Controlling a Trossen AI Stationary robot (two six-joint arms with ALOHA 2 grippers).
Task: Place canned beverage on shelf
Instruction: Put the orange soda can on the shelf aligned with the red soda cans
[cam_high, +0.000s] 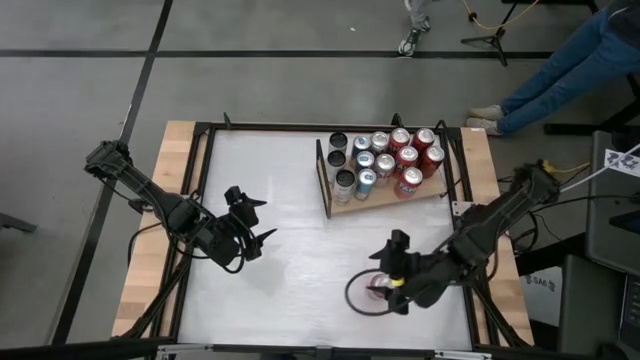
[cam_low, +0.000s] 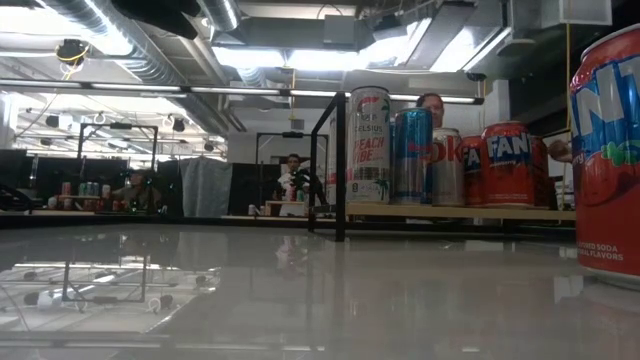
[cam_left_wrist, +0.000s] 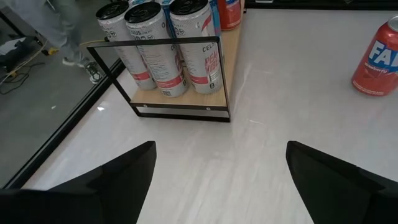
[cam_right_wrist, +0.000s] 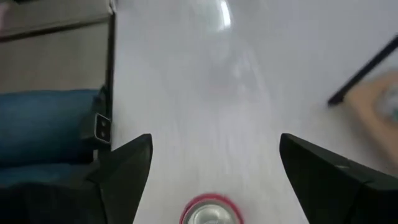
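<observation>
The right gripper (cam_high: 385, 283), fingers spread, hovers over the red upright soda can (cam_high: 378, 285) near the tabletop's front edge; next, grasp and carry it to the can-crowded light-brown wooden shelf (cam_high: 385, 203); left gripper (cam_high: 252, 225) waits released.

Upright red can (cam_high: 380, 287), off crowded shelf (cam_high: 440, 192)

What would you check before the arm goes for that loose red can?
1. Red can upright on the table: ok.
2. Right end effector open, can's top below its fingers: ok.
3. Fingers touching the can: no.
4. Shelf has a free spot: cannot tell, it looks crowded with cans.
5. Left end effector open, away from the can: ok.
</observation>
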